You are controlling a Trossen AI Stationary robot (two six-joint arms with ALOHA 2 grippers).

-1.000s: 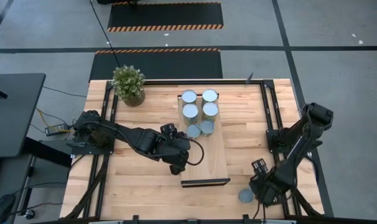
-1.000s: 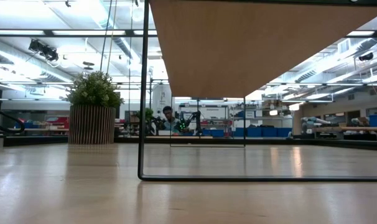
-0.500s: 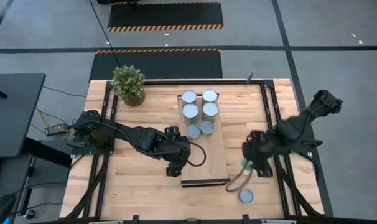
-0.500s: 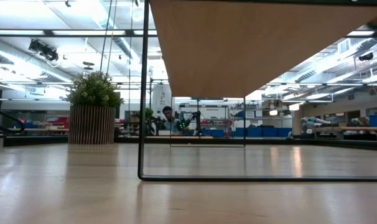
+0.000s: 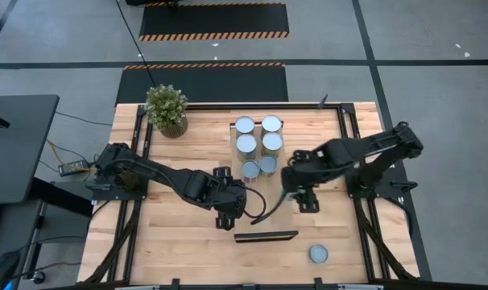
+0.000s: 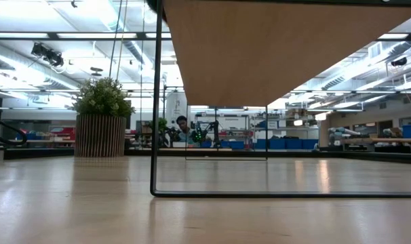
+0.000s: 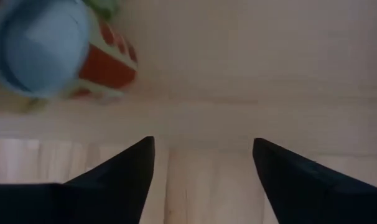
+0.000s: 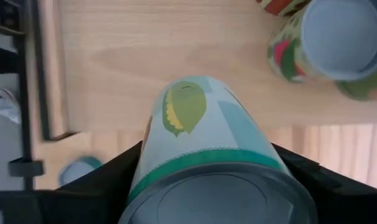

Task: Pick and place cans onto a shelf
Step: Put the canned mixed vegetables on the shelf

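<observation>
the right gripper [image 8: 207, 186] grips a small round metal can with a green-and-yellow label [image 8: 204, 124], held over the right edge of the long pale-wood shelf [image 5: 280, 205], near the six silvery-topped cans [image 5: 257, 145] grouped at its far end. one more can [image 5: 317, 254] sits on the table near its front right corner. the left gripper [image 7: 201, 180], fingers apart and empty, hangs at the shelf's left edge. rigid and smooth, the can probably slips easily; side grips suit it. bare board lies toward the dark front edge.
</observation>
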